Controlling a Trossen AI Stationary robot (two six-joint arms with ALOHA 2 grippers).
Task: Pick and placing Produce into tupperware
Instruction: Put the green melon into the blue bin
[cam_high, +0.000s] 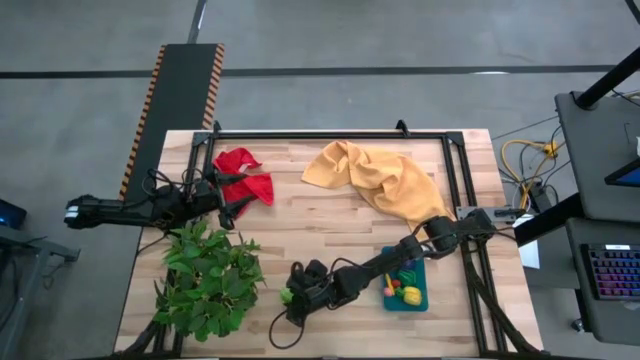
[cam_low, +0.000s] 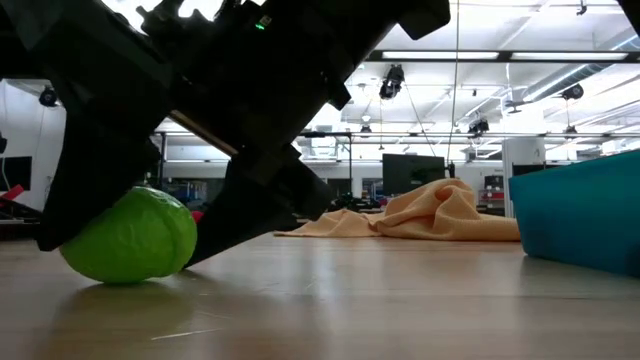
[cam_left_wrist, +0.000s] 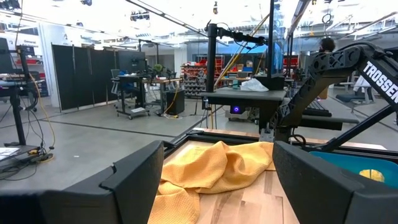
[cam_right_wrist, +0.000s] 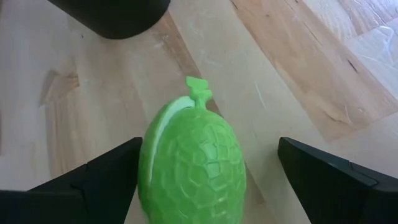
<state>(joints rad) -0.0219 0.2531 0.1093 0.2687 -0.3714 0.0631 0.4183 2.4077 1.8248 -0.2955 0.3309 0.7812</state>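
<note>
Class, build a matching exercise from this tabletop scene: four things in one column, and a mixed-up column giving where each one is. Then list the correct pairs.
Column one:
1. lime green fruit
2. teal container
3. red cloth
4. leafy plant

Column two:
A. far side of the table, by the left gripper
B. near left corner of the table
C. between the open fingers of the right gripper
D. near right part of the table, with produce inside

Pairs: 1-C, 2-D, 3-A, 4-B

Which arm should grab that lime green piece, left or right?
Right. The right claw is open and already straddles the lime green piece on the table, near the leafy plant. The left claw waits far off by the red cloth.
</note>
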